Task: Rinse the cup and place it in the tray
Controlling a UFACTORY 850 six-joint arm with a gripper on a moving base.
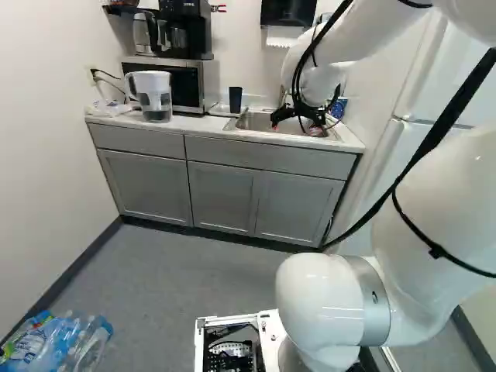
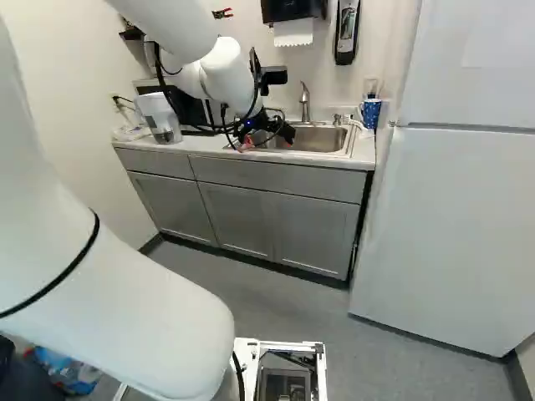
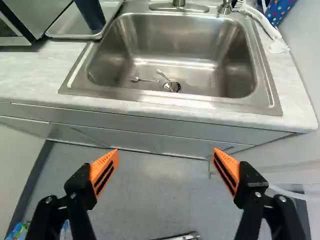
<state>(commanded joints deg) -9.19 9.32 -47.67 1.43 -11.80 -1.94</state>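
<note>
Currently, gripper: the black two-fingered gripper point(image 1: 295, 128) with orange pads point(image 3: 104, 172) is released, its fingers spread wide apart.
Arm: the white arm point(image 2: 221, 79) reaches out to the sink area, with black cables along it.
Cup: the dark blue, straight-sided cup point(image 3: 91, 15) stands upright in the tray, well apart from the gripper.
Tray: the shallow silver metal tray point(image 3: 67, 27) lies on the counter between the microwave and the sink.
Sink: the stainless steel sink point(image 3: 170, 40) lies ahead of the gripper in the wrist view; two small metal utensils point(image 3: 145, 80) lie in it, one of them touching the round drain point(image 3: 172, 87).
Faucet: the curved metal faucet point(image 2: 304, 102) rises behind the basin.
Counter: the pale, marbled counter point(image 3: 30, 75) tops grey cabinets point(image 1: 221, 198).
Microwave: the silver and black microwave point(image 1: 186, 84) bears a black coffee maker point(image 1: 184, 35).
Pitcher: the white pitcher with a clear lower part point(image 1: 155, 89) stands in front of the microwave.
Mug: the blue mug with coloured spots point(image 3: 279, 11) stands by the sink, on the side toward the white refrigerator point(image 2: 447, 225).
Wall: the black dispenser point(image 2: 288, 8) hangs with white paper point(image 2: 292, 32) showing below.
Floor: clear plastic bottles point(image 1: 58, 341) lie at the lower left of the left base view.
</note>
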